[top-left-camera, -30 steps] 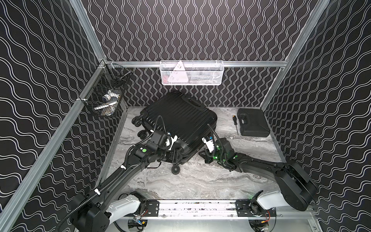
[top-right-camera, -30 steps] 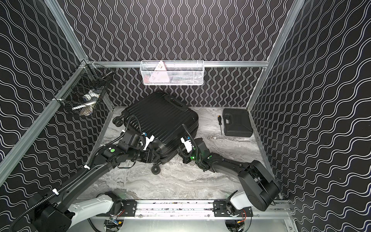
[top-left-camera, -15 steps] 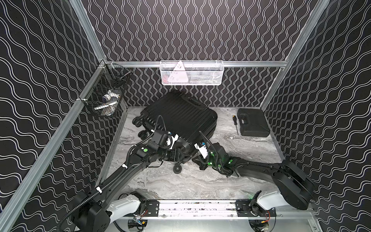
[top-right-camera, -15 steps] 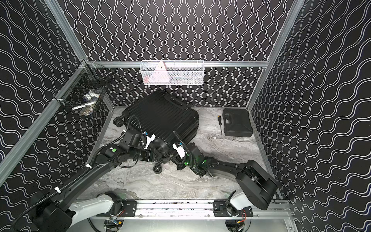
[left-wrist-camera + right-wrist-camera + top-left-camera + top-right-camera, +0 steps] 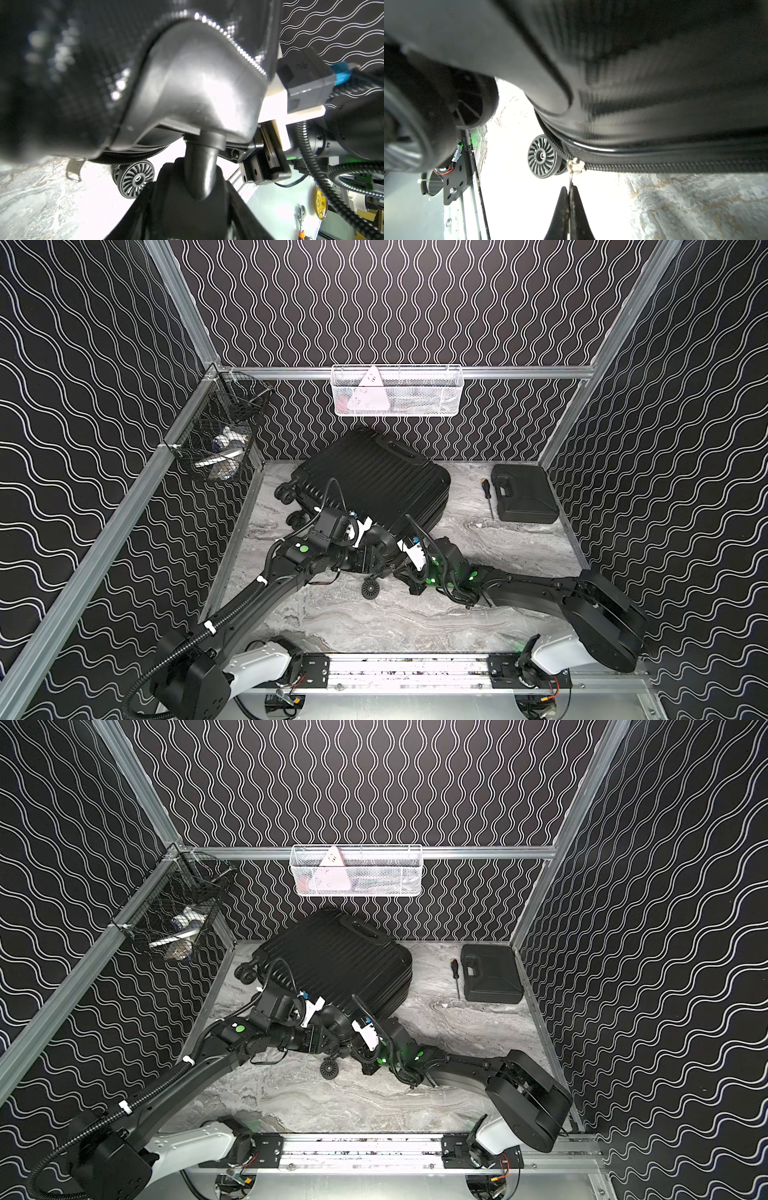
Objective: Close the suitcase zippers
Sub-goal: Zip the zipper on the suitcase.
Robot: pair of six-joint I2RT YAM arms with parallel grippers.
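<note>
My right claw [image 5: 568, 190] is pressed together, its two black fingertips [image 5: 562, 201] pinching the tab of the small silver zipper pull [image 5: 574, 166]. Just past those tips the black toothed zipper track [image 5: 675, 166] runs along the rim between the two shells of the large black ribbed hard-shell suitcase [image 5: 374, 485]. From here I cannot tell how much of that track is joined.

My left claw [image 5: 380, 562] sits close beside the right one, at the same near corner of the suitcase. Its jaws stand partway apart and are clamped around the black plastic caster [image 5: 199, 166] that sticks out of the smooth corner housing. A second spoked black caster wheel [image 5: 543, 159] rests on the grey marbled tabletop [image 5: 374, 626], just beside both claws and just beyond the pinched pull.

The suitcase lies flat with a ribbed shell facing up. Its body stretches away from both claws towards the back wall.

Well away from the right claw, on its outer side in the far corner, lies a flat black plastic tool case [image 5: 523, 493]. A black-handled screwdriver [image 5: 487, 499] lies on the tabletop just beside it, on the suitcase side.
</note>
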